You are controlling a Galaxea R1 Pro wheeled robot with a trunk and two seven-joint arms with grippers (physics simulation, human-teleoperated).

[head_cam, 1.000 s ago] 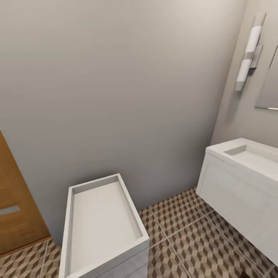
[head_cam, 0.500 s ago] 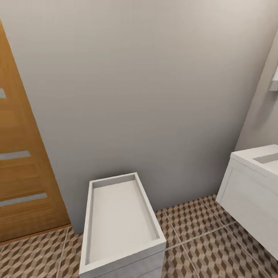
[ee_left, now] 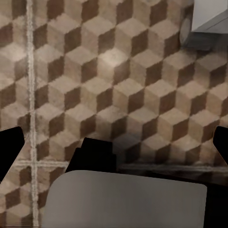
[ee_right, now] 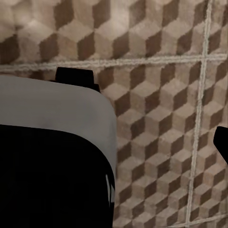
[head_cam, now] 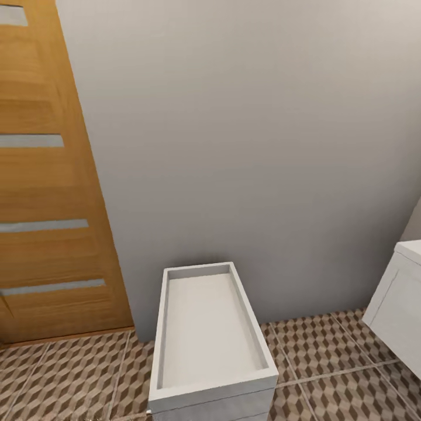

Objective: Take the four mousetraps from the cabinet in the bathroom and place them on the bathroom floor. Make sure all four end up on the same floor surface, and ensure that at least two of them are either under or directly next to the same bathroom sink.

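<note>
The mousetraps and the wooden cabinet are out of view. A white bathroom sink (head_cam: 207, 333), a rectangular basin on a boxy unit, stands against the grey wall ahead. The corner of a second white sink unit (head_cam: 400, 304) shows at the right edge. The bathroom floor (head_cam: 327, 362) of cube-pattern tiles lies around them. My left gripper (ee_left: 114, 145) hangs open over bare floor tiles (ee_left: 118, 71), its dark fingertips (ee_left: 9, 147) wide apart. My right gripper (ee_right: 114, 145) is over the floor tiles (ee_right: 156, 95) too, one fingertip (ee_right: 221, 142) at the picture's edge, nothing held.
An orange-brown wooden door (head_cam: 49, 193) with grey glass strips stands at the left. A plain grey wall (head_cam: 245, 146) closes the space ahead. Grey and black parts of my own body (ee_right: 47, 156) sit below the right wrist, and a grey part (ee_left: 123, 199) below the left.
The whole view has swung left: the door has come further into the picture, the middle sink has shifted right, and the right sink, wall lamp and mirror have slid toward or past the right edge.
</note>
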